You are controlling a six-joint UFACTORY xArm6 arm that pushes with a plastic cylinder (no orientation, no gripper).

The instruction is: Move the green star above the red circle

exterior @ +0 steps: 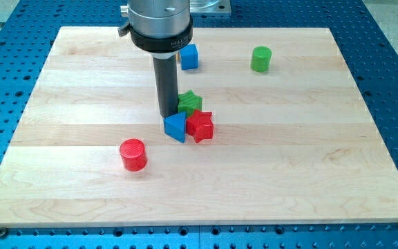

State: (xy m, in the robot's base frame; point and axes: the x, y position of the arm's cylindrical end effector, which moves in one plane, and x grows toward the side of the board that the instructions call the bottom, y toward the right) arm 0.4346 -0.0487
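Observation:
The green star (pixel 190 103) lies near the board's middle, touching the red star (pixel 200 126) just below it. My tip (pixel 168 114) stands right against the green star's left side, directly behind the blue triangle (pixel 175 127). The red circle (pixel 133 154) sits apart, toward the view's lower left of this cluster. The rod partly hides the green star's left edge.
A blue cube (pixel 189 57) sits near the view's top, partly behind the arm's body (pixel 159 28). A green cylinder (pixel 261 59) stands at the upper right. The wooden board (pixel 323 180) rests on a blue perforated table.

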